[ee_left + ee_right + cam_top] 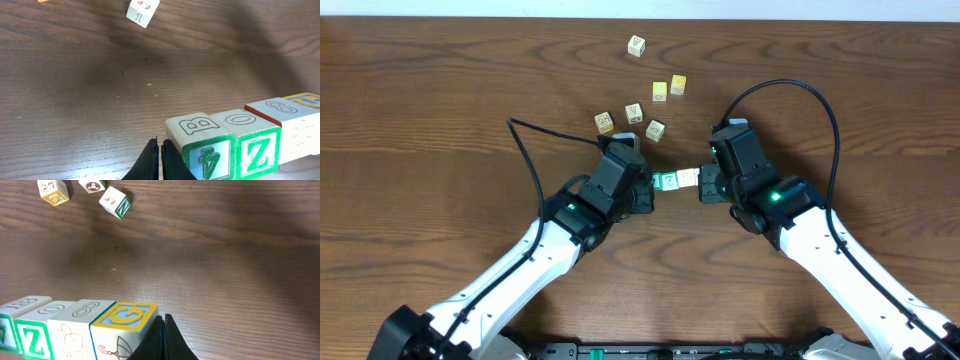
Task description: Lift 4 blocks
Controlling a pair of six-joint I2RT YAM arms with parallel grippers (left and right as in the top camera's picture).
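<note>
Blocks (677, 180) in a row — between left hand (160, 155) and right hand (162, 330)

Two matching arms noted. Left arm (510, 275) and right arm (850, 270) have long, rounded white shells with black joints between the links. Each ends in a boxy black wrist housing. We see a small green light (570, 208) glowing on the left housing and a second one (775, 196) on the right. A thin black cable (555, 131) trails off the left wrist, and a thicker black loop (782, 83) arcs off the right. Left gripper (160, 152) and right gripper (163, 330) have slim matte black fingers that taper to narrow tips.
</note>
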